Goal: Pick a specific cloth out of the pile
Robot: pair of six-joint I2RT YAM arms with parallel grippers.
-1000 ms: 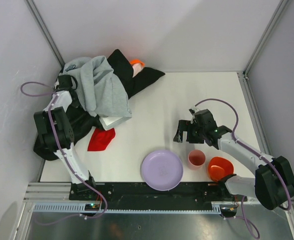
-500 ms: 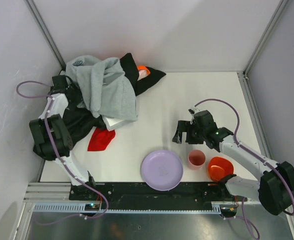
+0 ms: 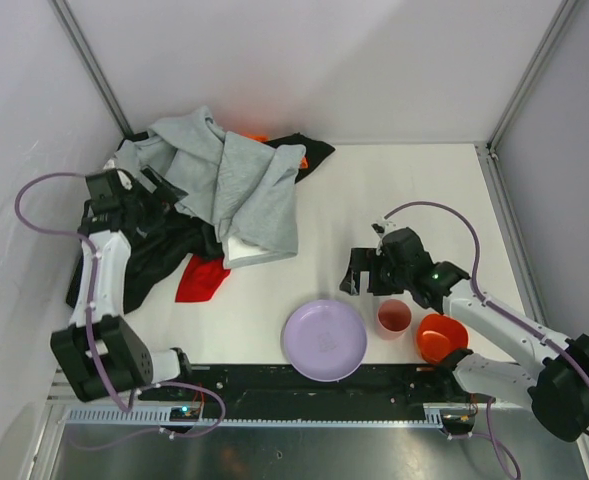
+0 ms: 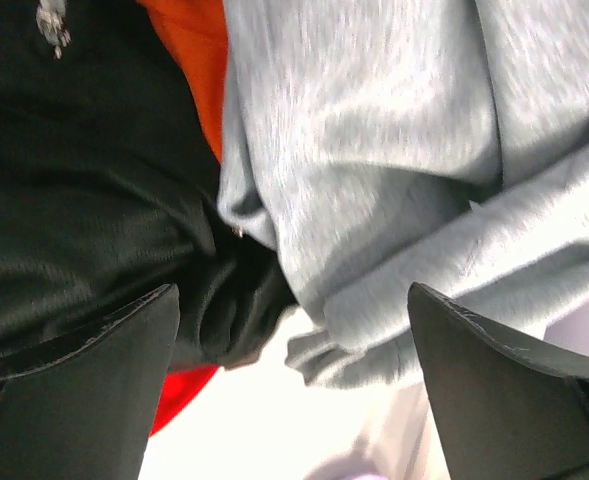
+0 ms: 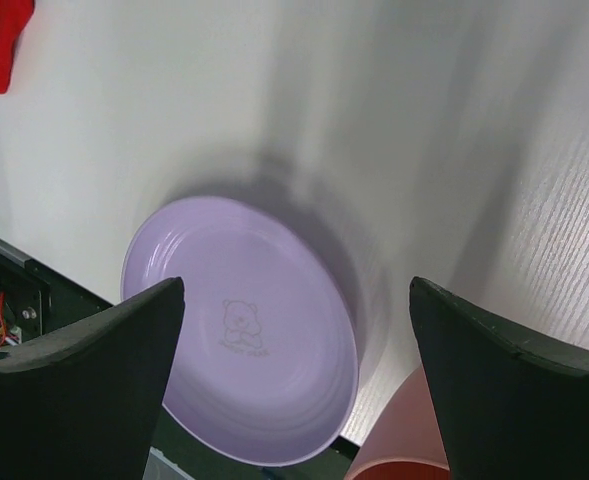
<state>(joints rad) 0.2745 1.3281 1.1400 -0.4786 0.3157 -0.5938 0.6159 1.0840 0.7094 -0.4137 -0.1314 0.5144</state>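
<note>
Cloth (image 3: pixel 202 278) at pile (image 3: pixel 224 190) edge, near left jaws; left, right jaws apart, empty.

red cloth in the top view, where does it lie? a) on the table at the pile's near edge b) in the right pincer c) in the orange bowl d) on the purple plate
a: the red cloth lies on the white table, touching the black garment at the near edge of the pile.
</note>
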